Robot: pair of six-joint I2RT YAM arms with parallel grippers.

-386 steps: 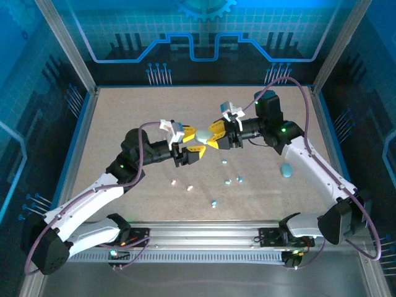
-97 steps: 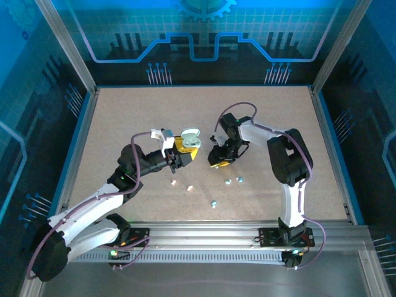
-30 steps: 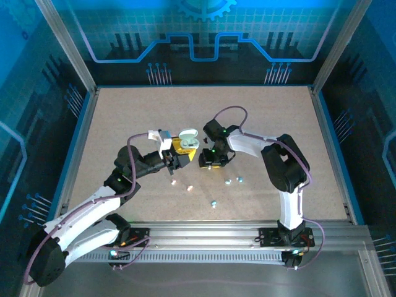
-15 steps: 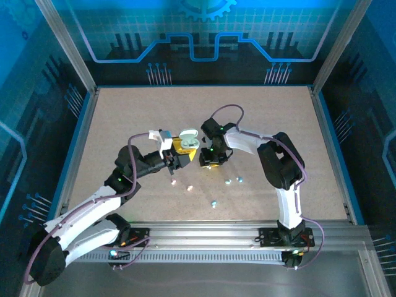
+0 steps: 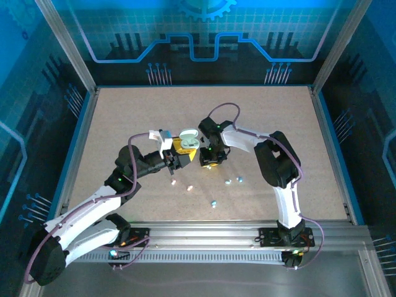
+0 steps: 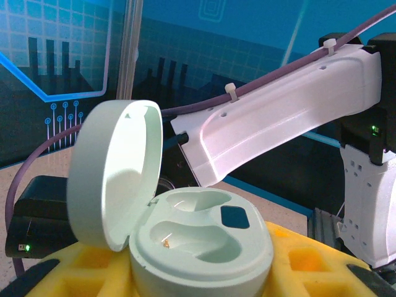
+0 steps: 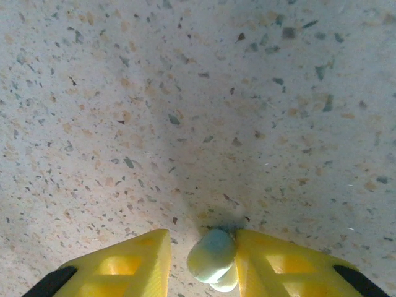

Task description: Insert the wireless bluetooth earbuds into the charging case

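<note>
My left gripper (image 5: pixel 184 147) is shut on the pale mint charging case (image 5: pixel 189 139), holding it off the table with its lid open. In the left wrist view the case (image 6: pixel 201 238) sits between the yellow fingers (image 6: pixel 303 260), lid (image 6: pixel 114 173) tipped back to the left, and both wells are empty. My right gripper (image 5: pixel 209 159) points down at the table just right of the case. In the right wrist view a teal earbud (image 7: pixel 212 255) lies on the table between its fingers (image 7: pixel 133 263). It touches the right finger, with a gap to the left one.
Several more earbuds lie loose on the speckled table nearer the arm bases: pale ones (image 5: pixel 174 182) (image 5: pixel 190 187) and teal ones (image 5: pixel 228 181) (image 5: pixel 239 179) (image 5: pixel 213 202). The right arm's white link (image 6: pixel 278 117) passes close behind the held case.
The right gripper has come down to the table and its fingers are now around the teal earbud. The left arm and the case have stayed put.
</note>
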